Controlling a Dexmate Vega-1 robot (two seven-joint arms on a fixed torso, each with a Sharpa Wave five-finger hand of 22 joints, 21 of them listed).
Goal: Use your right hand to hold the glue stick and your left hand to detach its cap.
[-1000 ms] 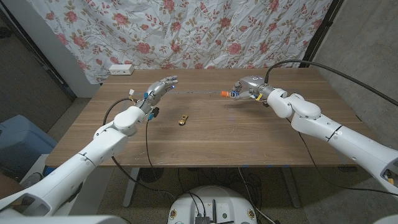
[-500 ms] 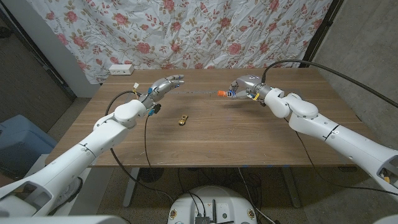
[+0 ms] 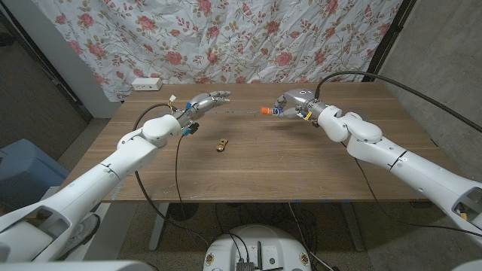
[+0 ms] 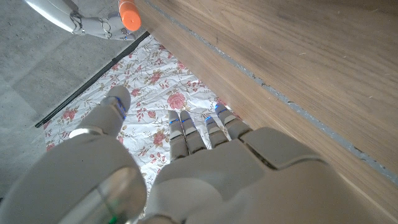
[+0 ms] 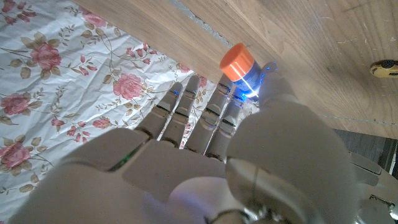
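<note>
Right hand (image 3: 290, 105), smooth grey-white shell, grips the glue stick (image 3: 269, 111) w/ barrel pinched between thumb and fingertips; held above the table (image 3: 301, 165) toward its far edge. The stick's a small cylinder w/ a round orange cap (image 3: 264, 111) still on, cap end pointing toward the left hand. In right wrist view the cap (image 5: 237, 61) pokes out past the fingers (image 5: 186, 102), flat-topped, matte plastic.

Left hand (image 3: 205, 102) is over the table's far left part, fingers stretched out and apart toward the stick, holding nothing, well apart from the cap. Left wrist view: cap (image 4: 129, 15) far beyond its fingers (image 4: 186, 134).

Table is brown wood, long straight grain. Small brass-coloured metal bit (image 3: 221, 144) lies on the table nearer the front than both hands. Crumpled rose-print cloth (image 3: 226, 38) hangs behind the table; white power strip (image 3: 146, 84) at its far left corner
</note>
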